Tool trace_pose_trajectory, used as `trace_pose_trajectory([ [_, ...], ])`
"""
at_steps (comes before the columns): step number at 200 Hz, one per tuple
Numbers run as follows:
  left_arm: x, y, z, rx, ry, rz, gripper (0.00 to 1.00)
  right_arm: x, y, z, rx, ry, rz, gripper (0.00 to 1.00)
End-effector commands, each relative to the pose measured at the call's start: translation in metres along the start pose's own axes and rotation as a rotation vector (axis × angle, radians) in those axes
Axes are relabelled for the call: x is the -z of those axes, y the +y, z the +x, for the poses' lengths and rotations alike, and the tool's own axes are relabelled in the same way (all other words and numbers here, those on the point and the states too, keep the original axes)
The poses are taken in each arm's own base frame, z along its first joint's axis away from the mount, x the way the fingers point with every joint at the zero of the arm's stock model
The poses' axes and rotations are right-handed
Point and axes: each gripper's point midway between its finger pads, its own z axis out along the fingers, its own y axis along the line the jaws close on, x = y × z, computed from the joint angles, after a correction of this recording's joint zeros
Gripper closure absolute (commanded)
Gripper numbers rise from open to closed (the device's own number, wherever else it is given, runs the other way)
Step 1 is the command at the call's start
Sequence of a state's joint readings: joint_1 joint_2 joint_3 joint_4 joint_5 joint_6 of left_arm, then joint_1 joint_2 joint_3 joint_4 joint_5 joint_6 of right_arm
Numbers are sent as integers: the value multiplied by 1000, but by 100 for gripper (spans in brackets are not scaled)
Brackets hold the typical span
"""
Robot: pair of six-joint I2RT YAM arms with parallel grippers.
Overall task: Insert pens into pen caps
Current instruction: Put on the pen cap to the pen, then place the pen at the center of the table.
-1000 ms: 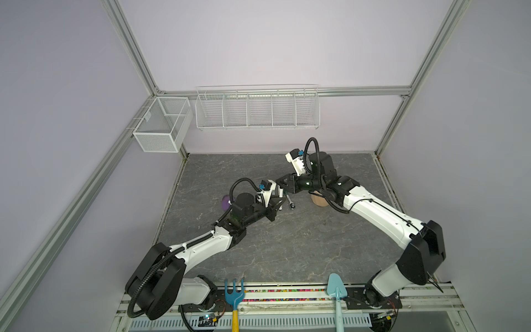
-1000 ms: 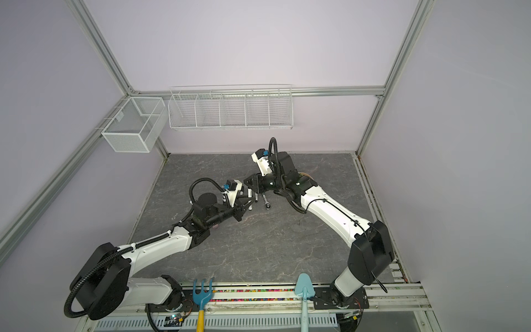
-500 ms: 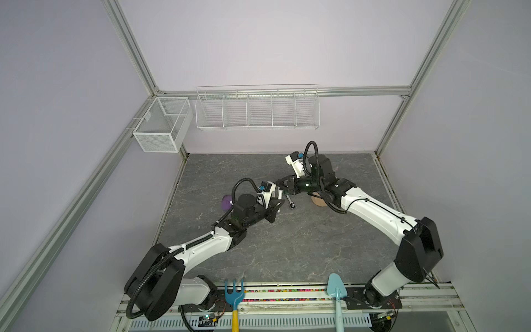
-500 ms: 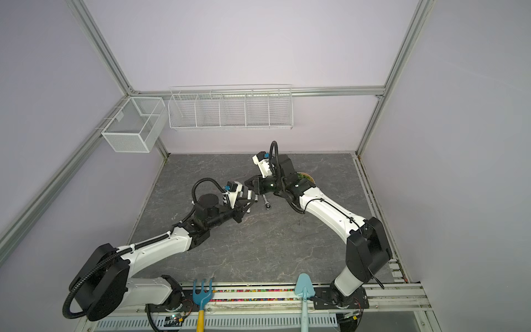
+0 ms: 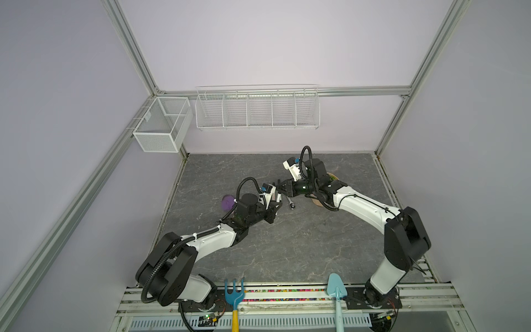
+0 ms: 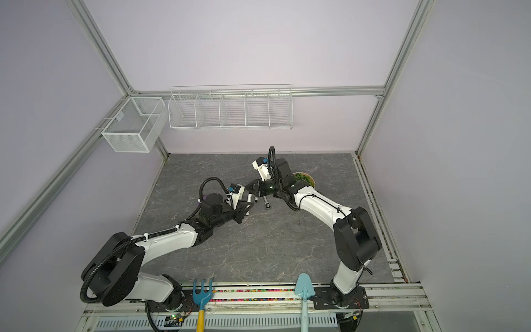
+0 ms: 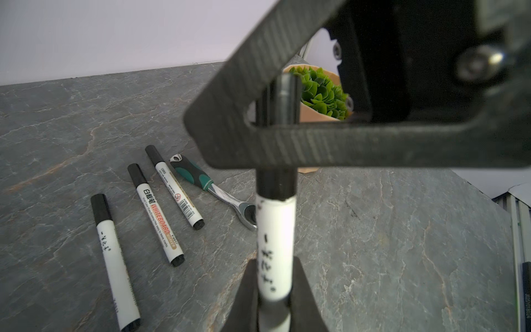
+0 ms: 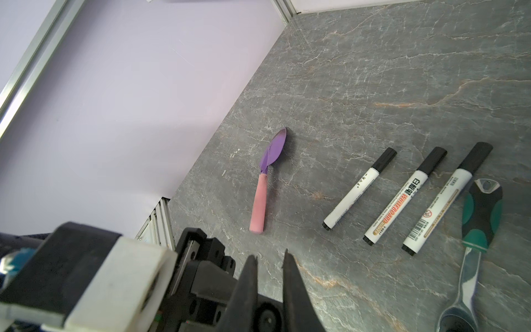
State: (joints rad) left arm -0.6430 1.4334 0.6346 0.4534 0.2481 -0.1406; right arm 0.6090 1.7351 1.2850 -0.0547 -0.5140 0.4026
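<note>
Our left gripper [image 7: 273, 266] clamps a white pen [image 7: 275, 227] by its barrel, while our right gripper [image 8: 269, 255] is pinched narrow on that pen's black cap [image 7: 276, 181].

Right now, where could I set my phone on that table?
Bare: the front of the table between left arm, right arm and front rail, and the back strip under the wire basket. Crowded: the middle, where left gripper and right gripper hold one pen near three pens, wrench, trowel and plant.
</note>
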Motion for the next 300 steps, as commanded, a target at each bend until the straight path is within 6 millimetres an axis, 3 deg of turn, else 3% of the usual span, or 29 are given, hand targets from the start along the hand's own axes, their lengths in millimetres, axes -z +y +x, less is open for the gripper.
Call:
trace_pose_trajectory([
  [1, 74, 25, -220, -32, -747, -147, 100, -2, -11, 175, -316, 592, 25, 93],
  [27, 81, 32, -230, -6, -793, -153, 100, -6, -11, 198, -297, 669, 51, 93],
  [47, 95, 51, -236, 51, -841, -167, 100, -5, -18, 209, -313, 683, 73, 93],
  [74, 101, 70, -226, 75, -803, -233, 100, -1, -35, 192, -400, 575, 68, 93],
  [102, 100, 77, -202, 145, -758, -227, 100, 4, -47, 166, -467, 477, 49, 93],
  [124, 84, 69, -178, 174, -645, -160, 100, 5, -42, 150, -468, 437, 14, 93],
  [146, 60, 57, -140, 197, -472, -91, 100, 7, -34, 130, -445, 390, -14, 93],
  [171, 39, 37, -91, 183, -287, -36, 100, 13, -19, 95, -386, 298, -44, 93],
  [192, 28, 16, -56, 167, -171, 23, 100, 23, -4, 55, -318, 185, -54, 83],
  [199, 24, 14, -45, 183, -141, 20, 100, 28, 0, 40, -297, 140, -46, 72],
  [213, 21, 22, -28, 252, -111, -11, 100, 40, 4, 11, -251, 33, -8, 40],
  [228, 18, 34, -12, 308, -90, -73, 100, 56, 5, -16, -206, -90, 35, 21],
  [247, 16, 49, -7, 340, -68, -142, 100, 75, -4, -38, -190, -215, 117, 13],
  [261, 16, 73, -1, 409, -21, -227, 100, 86, -12, -42, -197, -270, 179, 12],
  [300, 23, 143, 27, 514, 174, -480, 100, 97, -37, -23, -218, -246, 306, 11],
])
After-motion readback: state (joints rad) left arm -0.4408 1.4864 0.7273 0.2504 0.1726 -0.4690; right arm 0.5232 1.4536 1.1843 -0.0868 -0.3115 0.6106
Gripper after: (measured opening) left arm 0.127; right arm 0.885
